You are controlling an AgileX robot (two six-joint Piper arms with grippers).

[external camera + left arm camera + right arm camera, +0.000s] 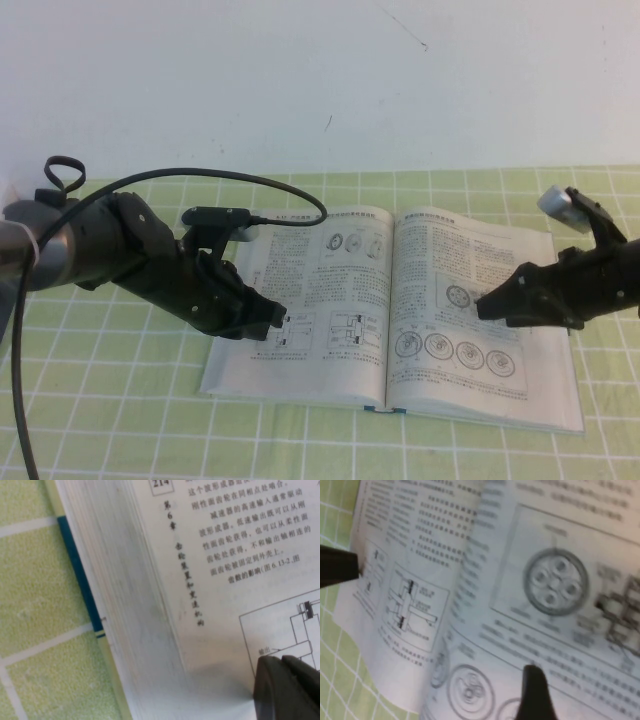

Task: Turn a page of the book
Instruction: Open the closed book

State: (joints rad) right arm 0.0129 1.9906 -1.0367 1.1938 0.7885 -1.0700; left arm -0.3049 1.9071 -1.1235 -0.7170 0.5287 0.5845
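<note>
While the left gripper rests on it and the right one moves just above it, the book lies open.

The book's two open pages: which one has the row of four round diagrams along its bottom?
The right-hand page of the book, under the right gripper. The left-hand page, where the left gripper is, shows boxed line drawings instead.

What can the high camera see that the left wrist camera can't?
Only the high view shows the whole open book, both arms, and the right pincer, open over the right page with its row of four round diagrams. Only the left wrist view shows the stacked page edges close up, the teal cover edge and the number 214. Both show the left pincer resting on the left page, and the green checked cloth.
</note>
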